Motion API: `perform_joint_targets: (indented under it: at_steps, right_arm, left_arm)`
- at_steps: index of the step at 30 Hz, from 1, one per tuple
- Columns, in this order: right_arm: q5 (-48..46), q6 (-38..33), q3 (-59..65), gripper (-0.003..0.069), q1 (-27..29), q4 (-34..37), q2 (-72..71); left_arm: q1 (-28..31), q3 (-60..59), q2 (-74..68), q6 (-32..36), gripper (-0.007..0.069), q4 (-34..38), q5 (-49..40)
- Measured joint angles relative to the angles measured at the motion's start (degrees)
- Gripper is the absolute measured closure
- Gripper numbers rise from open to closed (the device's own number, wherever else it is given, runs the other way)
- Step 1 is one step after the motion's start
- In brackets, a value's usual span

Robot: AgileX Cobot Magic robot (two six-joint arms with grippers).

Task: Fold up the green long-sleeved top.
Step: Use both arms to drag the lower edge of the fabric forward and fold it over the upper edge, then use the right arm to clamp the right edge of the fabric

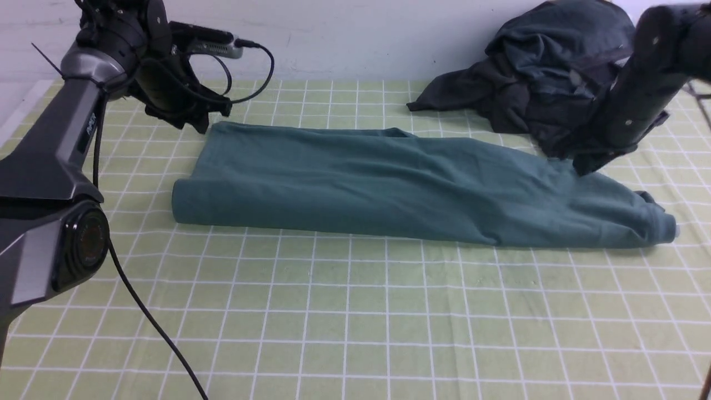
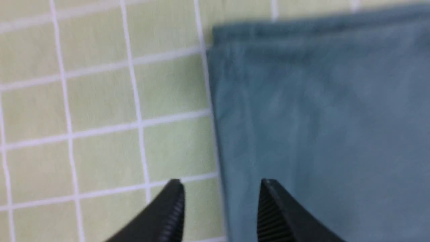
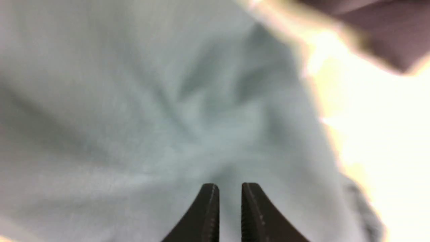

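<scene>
The green top is soft and limp; grip its corners. Left pincer is open and empty; right pincer is nearly closed and empty.

Even soft light; both wrist views blurred, right overexposed.

**Camera layout, three views**

Front cam sits on your side between the arms, looking forward and down across the checked cloth to the back wall; wide shot. Left wrist cam looks almost straight down, close, on the green long-sleeved top at its folded corner, which front shows at the top's far left end. Right wrist cam is closer, blurred, filled by the same top, which all three views share
</scene>
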State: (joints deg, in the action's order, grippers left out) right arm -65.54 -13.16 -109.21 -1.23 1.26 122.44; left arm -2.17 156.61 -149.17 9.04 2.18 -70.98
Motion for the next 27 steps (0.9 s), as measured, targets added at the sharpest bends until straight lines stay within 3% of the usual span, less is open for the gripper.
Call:
perform_joint_targets:
  at_steps: [4, 9, 13, 17, 21, 27]
  right_arm:
    - [-3.13, 1.76, -0.20, 0.0562, 3.56, 4.90, 0.91]
    - [-4.84, 2.28, 0.30, 0.0562, 6.07, 5.73, 6.32]
    - [-4.88, 4.70, 0.35, 0.0562, 8.36, 1.87, 7.89]
    - [-4.88, 5.48, 0.41, 0.0566, 11.38, -1.26, 5.77]
    - [-4.94, 4.44, 0.44, 0.0607, 11.56, 3.12, -1.61]
    - [-5.06, 4.23, 0.12, 0.0658, 11.56, 5.99, -4.94]
  left_arm:
    - [-0.12, -0.81, 0.94, 0.42, 0.0314, 11.45, 0.00]
    - [-1.46, -8.63, 2.19, 1.59, 0.0350, 17.78, 0.00]
    - [-2.19, -17.28, 5.31, 3.53, 0.0400, 16.28, 0.09]
    - [-2.39, -33.35, 14.60, 5.94, 0.0461, 8.39, 0.50]
    - [-1.41, -47.91, 27.36, 6.99, 0.0511, 3.33, 0.47]
    - [0.21, -61.59, 38.91, 7.38, 0.0555, 6.41, 7.37]
